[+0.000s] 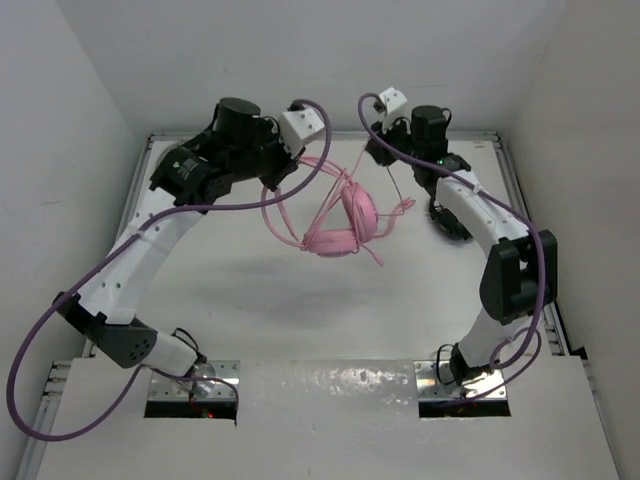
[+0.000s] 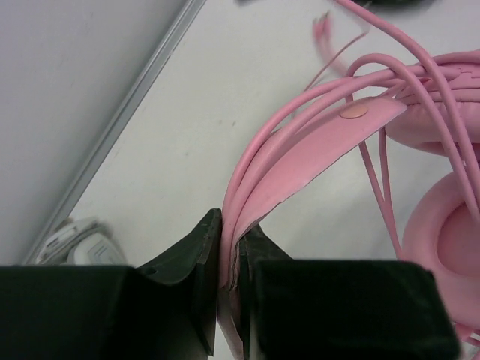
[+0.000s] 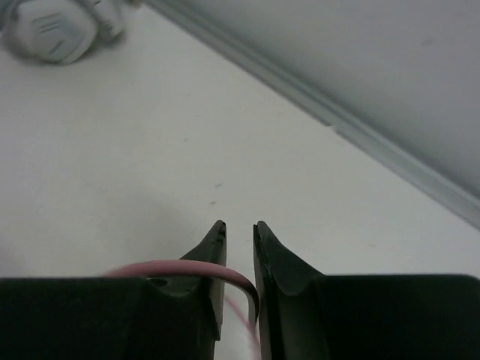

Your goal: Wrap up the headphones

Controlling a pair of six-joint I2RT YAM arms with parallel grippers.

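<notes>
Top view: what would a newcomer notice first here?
The pink headphones hang tangled above the far middle of the table, casting a shadow on it. The left gripper is shut on the headband. The right gripper has its jaws slightly apart, with the thin pink cable running into the gap.

We see the headphones (image 2: 315,150) as smooth pink plastic with a faint sheen, the earcup (image 2: 442,247) pad softer; the bench (image 2: 195,120) is matt white, the left pincer (image 2: 231,222) matt black.
</notes>
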